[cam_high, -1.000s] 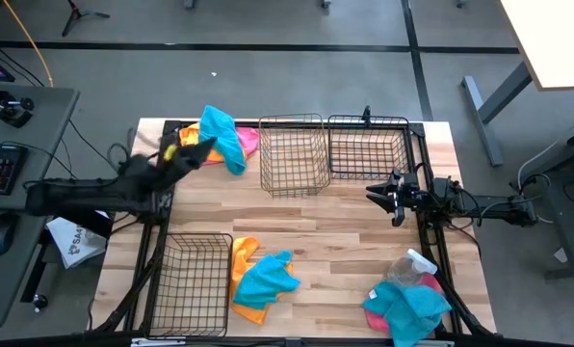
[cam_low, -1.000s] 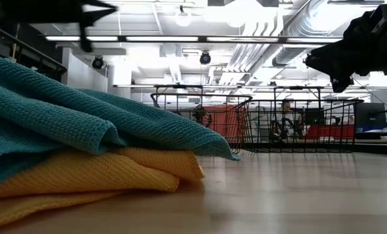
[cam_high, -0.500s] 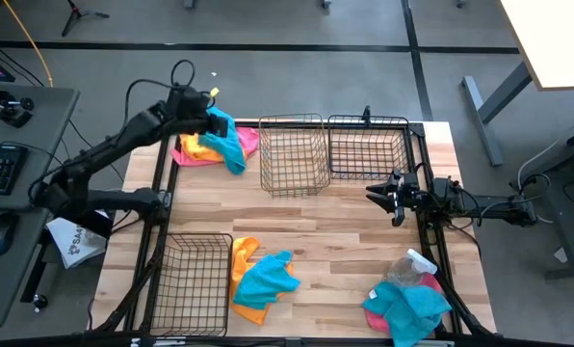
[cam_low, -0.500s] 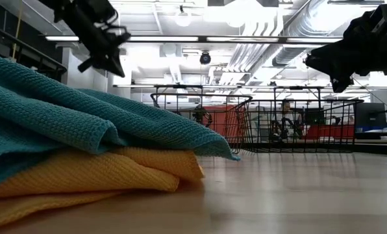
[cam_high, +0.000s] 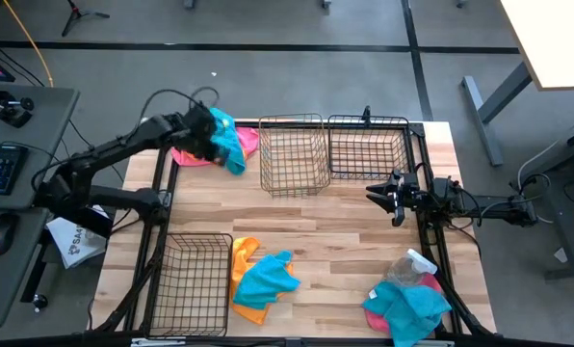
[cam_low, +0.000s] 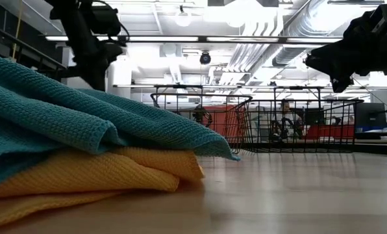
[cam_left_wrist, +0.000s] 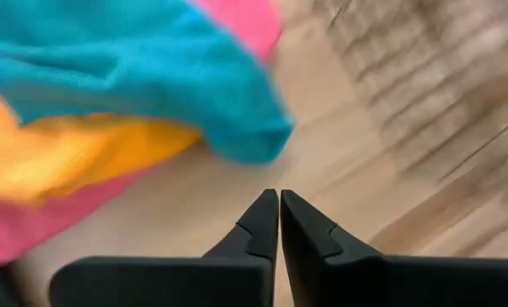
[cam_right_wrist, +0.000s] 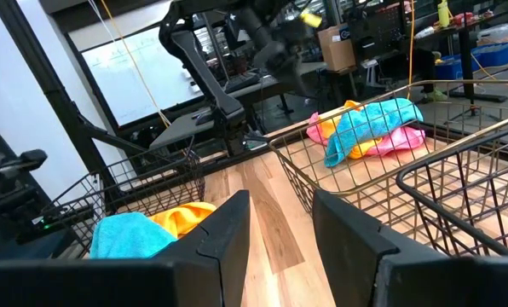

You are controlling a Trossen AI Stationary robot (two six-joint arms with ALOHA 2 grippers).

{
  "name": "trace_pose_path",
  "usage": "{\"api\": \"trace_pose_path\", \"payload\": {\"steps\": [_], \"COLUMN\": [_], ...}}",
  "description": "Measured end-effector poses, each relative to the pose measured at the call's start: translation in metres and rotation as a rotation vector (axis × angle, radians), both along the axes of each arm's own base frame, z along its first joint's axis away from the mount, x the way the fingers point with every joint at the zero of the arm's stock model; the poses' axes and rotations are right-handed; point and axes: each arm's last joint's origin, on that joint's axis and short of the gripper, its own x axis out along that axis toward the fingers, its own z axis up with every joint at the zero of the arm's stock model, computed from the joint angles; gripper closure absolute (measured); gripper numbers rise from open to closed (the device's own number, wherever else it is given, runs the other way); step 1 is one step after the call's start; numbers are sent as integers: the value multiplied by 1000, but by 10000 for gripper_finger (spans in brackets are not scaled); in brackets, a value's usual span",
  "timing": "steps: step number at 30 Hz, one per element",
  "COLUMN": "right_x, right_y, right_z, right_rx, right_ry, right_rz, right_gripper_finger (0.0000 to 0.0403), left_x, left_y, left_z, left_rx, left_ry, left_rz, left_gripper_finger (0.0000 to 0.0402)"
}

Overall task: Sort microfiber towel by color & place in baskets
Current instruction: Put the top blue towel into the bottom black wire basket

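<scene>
Pale wood-plank table [cam_high: 345, 231], top view: three thin dark-wire grid baskets [cam_high: 293, 154], apparently all unfilled. Soft waffle-weave cloths, turquoise, orange, pink, heaped at upper left [cam_high: 231, 143], lower centre, lower right. Your left gripper [cam_high: 213, 137], fingers pinched together, holding nothing, hovers over the upper-left heap; likely the reaching step: spread, descend, pinch one fold. Right gripper [cam_high: 388, 196] waits centre right, fingers parted.

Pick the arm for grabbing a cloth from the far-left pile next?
Left. Its gripper hangs directly over the pile of towels, jaws shut, so it must open first. The right gripper waits open across the table beside the baskets.
</scene>
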Motion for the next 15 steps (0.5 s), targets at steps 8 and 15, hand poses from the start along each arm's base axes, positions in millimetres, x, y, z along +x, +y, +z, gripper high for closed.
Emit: {"api": "trace_pose_path", "payload": {"steps": [8,15], "right_x": [0,0], "right_y": [0,0], "right_z": [0,0], "right_rx": [0,0], "right_ry": [0,0], "right_rz": [0,0], "right_gripper_finger": [279,279], "left_x": [29,48], "left_y": [-25,-16], "left_z": [-35,-58], "left_rx": [134,316], "left_ry": [31,277], "left_rz": [-282,-575], "left_gripper_finger": [297,205]}}
